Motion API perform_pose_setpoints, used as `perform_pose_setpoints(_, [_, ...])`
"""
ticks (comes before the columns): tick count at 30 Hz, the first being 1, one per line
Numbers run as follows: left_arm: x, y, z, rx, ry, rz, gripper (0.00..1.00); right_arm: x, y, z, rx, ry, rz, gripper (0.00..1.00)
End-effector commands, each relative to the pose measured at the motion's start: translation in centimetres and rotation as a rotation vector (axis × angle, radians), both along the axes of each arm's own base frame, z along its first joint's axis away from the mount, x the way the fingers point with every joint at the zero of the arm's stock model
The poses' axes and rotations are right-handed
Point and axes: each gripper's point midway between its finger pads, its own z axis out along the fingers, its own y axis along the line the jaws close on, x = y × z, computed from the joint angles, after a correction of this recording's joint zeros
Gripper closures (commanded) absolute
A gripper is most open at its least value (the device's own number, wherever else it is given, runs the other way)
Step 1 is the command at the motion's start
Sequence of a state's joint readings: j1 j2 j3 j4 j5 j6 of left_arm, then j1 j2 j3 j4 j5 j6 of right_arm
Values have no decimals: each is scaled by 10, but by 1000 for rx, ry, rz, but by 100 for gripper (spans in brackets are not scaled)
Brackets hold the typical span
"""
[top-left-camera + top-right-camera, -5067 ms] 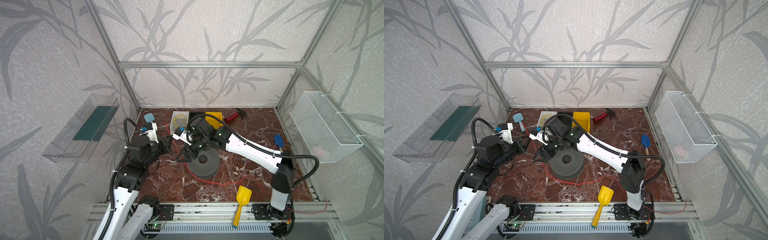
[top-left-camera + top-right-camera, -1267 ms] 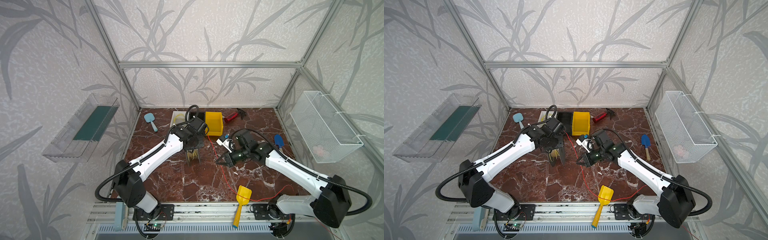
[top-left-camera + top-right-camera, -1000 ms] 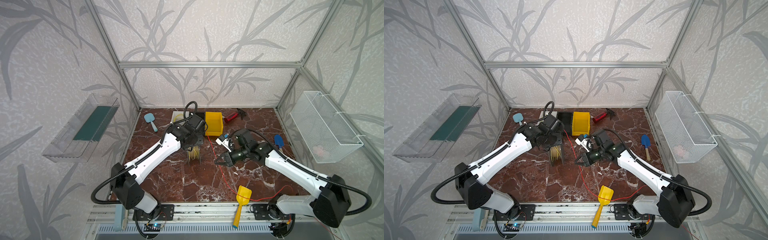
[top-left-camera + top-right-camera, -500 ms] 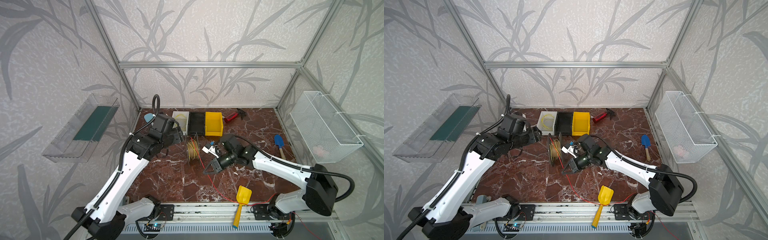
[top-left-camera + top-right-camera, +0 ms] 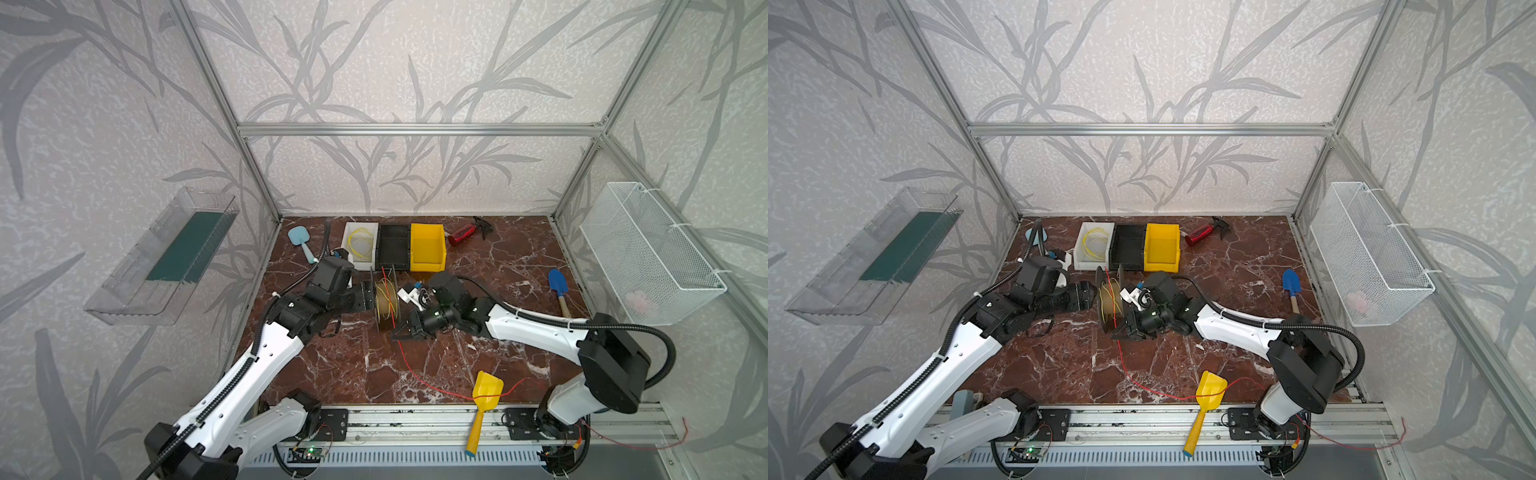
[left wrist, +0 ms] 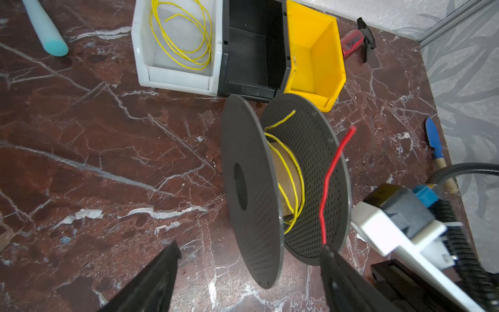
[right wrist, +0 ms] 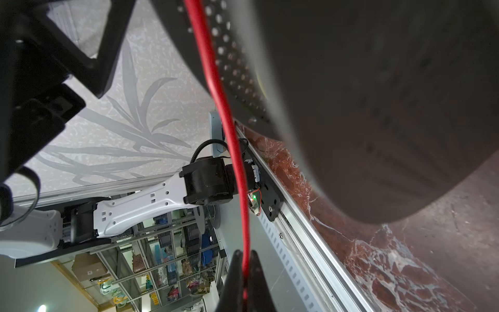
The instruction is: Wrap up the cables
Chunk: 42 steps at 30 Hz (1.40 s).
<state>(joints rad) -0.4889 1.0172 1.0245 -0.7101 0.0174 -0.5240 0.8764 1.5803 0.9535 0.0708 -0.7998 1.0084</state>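
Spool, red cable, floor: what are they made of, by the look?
Spool: matte dark grey flanges with regular perforations, likely plastic; the brownish core looks like cardboard.
Red cable: thin, with a smooth plastic-looking jacket; it holds kinks, so there is probably wire inside.
Floor: red-brown with white veins and a slight sheen, marble or a marble-print laminate; cannot tell which.

White-shelled arms (image 5: 268,355) with black joints, black corrugated hoses (image 5: 671,357), black jaws, grey mounting rail.

A thin red cable (image 7: 235,151) climbs over the rim of an upright grey spool (image 6: 251,189), its slack trailing across the marble floor (image 5: 332,365) toward 5 o'clock. A yellow cable (image 6: 294,162) loops loosely round the spool's core. A second yellow coil (image 6: 207,40) lies in the white bin (image 6: 140,54) at 11 o'clock from it.
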Motion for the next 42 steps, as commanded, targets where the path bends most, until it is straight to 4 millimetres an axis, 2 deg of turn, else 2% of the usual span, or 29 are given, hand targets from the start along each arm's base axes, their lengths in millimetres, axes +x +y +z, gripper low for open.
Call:
perform_pose_setpoints(1, [13, -11, 15, -31, -94, -42, 16, 3, 13, 5, 22, 12, -13, 100])
perform_pose_setpoints(9, [23, -16, 3, -10, -105, -67, 13, 5, 21, 1, 27, 29, -18, 100])
perform_pose_setpoints(14, [30, -12, -8, 67, -89, -66, 13, 3, 23, 1, 16, 27, -19, 100])
perform_pose_setpoints(20, [40, -23, -20, 58, -74, -97, 17, 2, 20, -2, -9, 23, -20, 100])
perform_pose_setpoints(28, [51, -25, -37, 63, -44, -68, 45, 2, 19, -3, -15, 24, -18, 100])
perform_pose_setpoints(34, [55, -21, -46, 76, -47, -33, 59, 0, 19, -3, -18, 20, -6, 100])
perform_pose_setpoints(38, [55, -20, -50, 73, -44, -21, 63, 0, 19, -6, -15, 30, -3, 100])
perform_pose_setpoints(42, [55, -19, -51, 72, -42, -13, 72, -1, 20, -7, -6, 40, -4, 100])
